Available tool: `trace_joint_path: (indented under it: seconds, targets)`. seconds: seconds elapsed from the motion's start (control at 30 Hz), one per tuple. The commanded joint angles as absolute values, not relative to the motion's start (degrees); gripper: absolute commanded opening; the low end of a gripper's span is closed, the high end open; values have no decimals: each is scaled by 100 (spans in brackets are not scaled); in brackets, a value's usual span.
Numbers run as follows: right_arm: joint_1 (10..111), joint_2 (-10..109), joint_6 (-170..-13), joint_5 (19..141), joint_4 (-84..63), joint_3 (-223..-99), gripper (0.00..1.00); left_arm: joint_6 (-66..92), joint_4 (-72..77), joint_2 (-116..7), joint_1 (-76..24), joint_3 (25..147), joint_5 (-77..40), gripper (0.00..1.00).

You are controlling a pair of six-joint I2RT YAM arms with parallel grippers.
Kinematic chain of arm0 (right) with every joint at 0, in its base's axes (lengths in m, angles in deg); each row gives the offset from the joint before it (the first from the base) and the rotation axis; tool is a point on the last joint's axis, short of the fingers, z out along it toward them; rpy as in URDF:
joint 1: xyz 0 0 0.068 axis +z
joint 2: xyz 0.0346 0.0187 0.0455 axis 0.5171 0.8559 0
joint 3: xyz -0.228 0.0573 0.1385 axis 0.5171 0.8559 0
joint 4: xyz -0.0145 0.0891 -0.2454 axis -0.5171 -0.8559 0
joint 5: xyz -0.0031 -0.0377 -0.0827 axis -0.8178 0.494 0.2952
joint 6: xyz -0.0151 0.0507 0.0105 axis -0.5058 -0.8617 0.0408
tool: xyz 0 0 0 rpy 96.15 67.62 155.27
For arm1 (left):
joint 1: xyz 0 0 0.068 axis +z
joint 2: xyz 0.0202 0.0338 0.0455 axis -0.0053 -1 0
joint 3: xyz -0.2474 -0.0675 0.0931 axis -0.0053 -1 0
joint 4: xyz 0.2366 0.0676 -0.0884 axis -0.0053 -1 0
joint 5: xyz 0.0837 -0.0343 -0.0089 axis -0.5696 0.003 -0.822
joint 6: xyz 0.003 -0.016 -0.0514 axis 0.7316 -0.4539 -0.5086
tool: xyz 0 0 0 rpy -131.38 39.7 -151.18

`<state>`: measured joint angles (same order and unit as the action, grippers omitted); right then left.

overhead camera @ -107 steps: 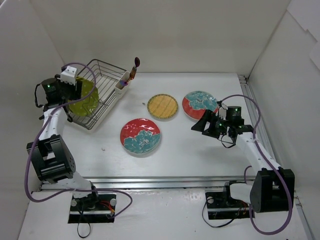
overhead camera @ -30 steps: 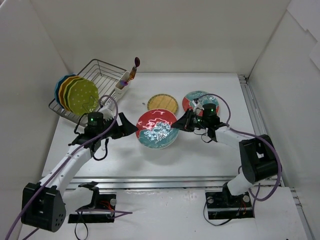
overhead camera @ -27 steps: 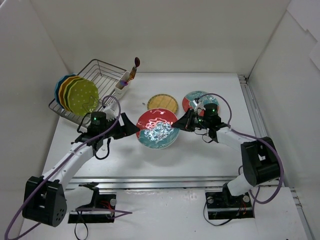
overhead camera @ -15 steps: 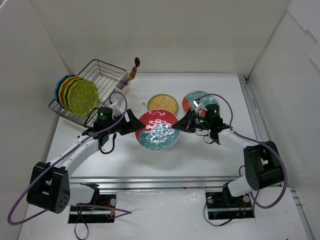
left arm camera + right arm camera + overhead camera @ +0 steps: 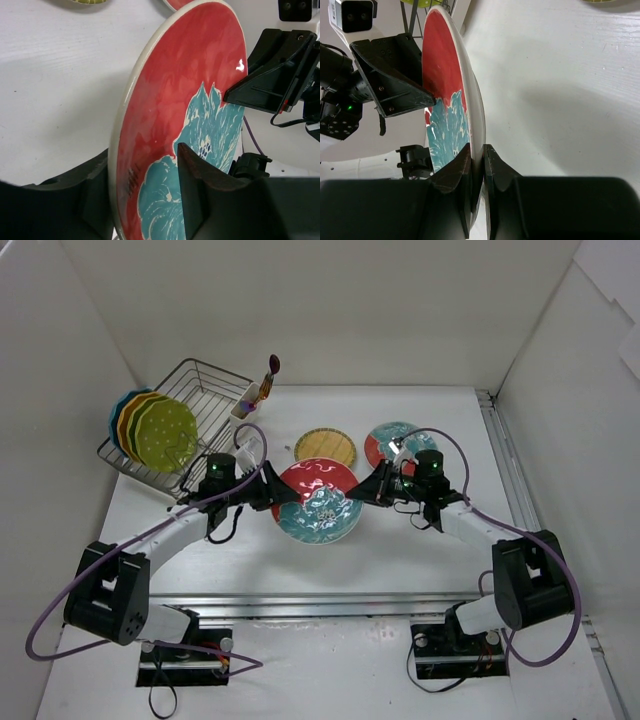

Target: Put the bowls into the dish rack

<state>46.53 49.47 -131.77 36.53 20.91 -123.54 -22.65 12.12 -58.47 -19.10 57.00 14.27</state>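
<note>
A red-and-teal bowl hangs tilted above the table between both arms. My right gripper is shut on its right rim; in the right wrist view the fingers pinch the bowl's white edge. My left gripper straddles the opposite rim. In the left wrist view its fingers stand either side of the bowl, with red face still showing between rim and inner finger. Several bowls stand upright in the dish rack. A tan woven bowl and a second red-and-teal bowl lie flat.
A white utensil cup holding a utensil sits on the rack's far right corner. White walls enclose the table on three sides. A metal rail runs along the table's right edge. Cables loop off both arms.
My left arm has moved right to the raised bowl and its jaws have narrowed round the left rim. The right gripper has closed on the bowl and shifted left.
</note>
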Motion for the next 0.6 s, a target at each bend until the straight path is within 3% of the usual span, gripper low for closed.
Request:
trace_joint_path:
  seconds: [0.0,0.1,0.3,0.47,0.57]
  targets:
    - [4599,4518,-13370,3078,2963,-12474,0,-2451,1874,-5732,-1939,6003,1798,39]
    - [4564,4510,-13335,3060,2955,-12430,0,-2425,1821,-5671,-1939,6038,1851,26]
    - [4502,4483,-13282,3025,2963,-12395,0,-2443,1873,-5653,-1991,6108,2062,9]
    - [4528,4422,-13229,3025,2963,-12395,0,-2566,2075,-5811,-2149,6205,2316,0]
    - [4511,4430,-13203,3016,2963,-12369,0,-2609,2216,-5925,-2202,6267,2457,0]
